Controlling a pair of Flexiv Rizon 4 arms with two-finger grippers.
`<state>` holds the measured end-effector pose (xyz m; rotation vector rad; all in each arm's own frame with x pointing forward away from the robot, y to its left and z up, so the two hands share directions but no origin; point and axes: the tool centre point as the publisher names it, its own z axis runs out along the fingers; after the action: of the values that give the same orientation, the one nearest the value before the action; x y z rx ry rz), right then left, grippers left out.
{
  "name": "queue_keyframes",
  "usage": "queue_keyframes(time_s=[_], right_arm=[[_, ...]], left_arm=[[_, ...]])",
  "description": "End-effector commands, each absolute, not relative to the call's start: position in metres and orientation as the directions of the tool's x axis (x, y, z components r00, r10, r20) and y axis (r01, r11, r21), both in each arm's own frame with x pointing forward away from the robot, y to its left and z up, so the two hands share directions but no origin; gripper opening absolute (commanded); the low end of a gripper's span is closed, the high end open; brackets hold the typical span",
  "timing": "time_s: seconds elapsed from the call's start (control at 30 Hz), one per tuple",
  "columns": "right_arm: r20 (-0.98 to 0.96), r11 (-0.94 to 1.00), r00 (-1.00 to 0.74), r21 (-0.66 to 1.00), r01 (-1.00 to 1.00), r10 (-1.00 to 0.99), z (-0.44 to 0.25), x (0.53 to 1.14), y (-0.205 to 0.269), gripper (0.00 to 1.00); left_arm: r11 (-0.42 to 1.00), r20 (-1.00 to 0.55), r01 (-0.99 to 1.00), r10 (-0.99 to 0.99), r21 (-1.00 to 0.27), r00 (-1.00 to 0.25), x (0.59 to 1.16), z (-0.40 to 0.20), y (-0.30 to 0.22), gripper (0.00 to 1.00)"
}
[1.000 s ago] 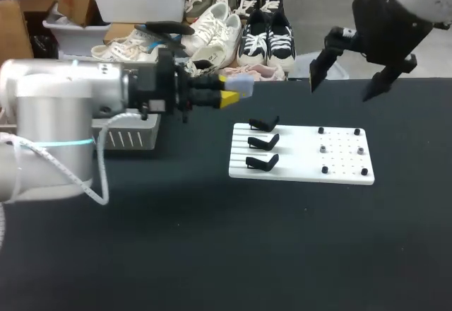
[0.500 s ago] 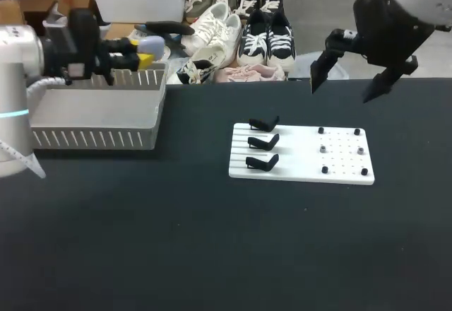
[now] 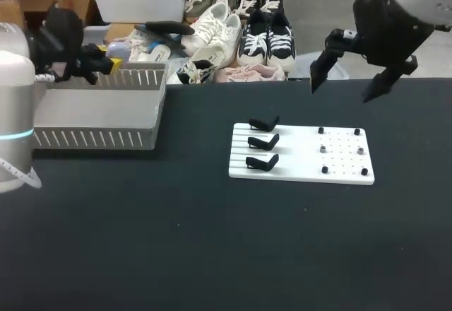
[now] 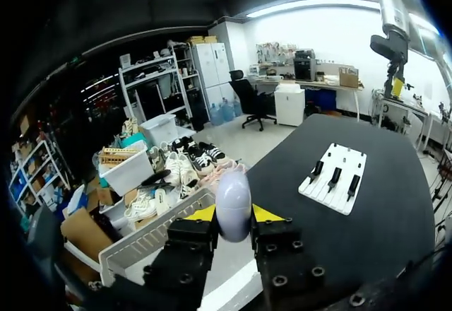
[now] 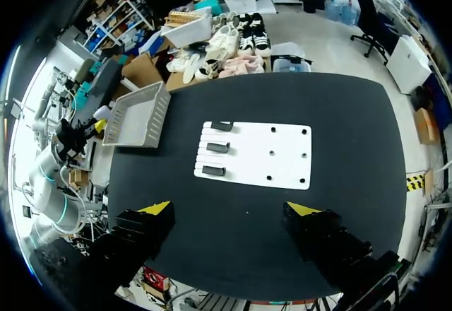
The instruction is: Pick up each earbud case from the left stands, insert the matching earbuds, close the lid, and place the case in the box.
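The black table fills the scene. The left arm stands at the far left, with the left gripper raised over the far rim of the box — a grey slatted basket at the table's far left. The right arm hangs over the far right edge. The right gripper is high above the table, its fingers spread wide with nothing between them. A white board lies right of centre, with three black stands in a column on its left side. In the left wrist view the left gripper's two yellow-tipped fingers press a pale, rounded case from both sides — its lid looks closed, though I cannot be sure. The box wall is just below it.
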<state>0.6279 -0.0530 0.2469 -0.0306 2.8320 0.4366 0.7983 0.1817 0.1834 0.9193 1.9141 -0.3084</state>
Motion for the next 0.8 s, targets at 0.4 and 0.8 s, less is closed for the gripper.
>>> queue_keyframes(time_s=[0.4,0.8], right_arm=[[-0.276,0.955,-0.961,0.292,-0.059,0.025,0.246,0.626,-0.053,1.00],[-0.276,0.955,-0.961,0.292,-0.059,0.025,0.246,0.626,-0.053,1.00]], left_arm=[[0.699,-0.789,0.705,0.499,0.121,-0.359,0.830,0.158,0.190,1.00],[0.605,-0.880,0.786,0.434,0.126,-0.193,0.768,0.194,0.090,1.00]])
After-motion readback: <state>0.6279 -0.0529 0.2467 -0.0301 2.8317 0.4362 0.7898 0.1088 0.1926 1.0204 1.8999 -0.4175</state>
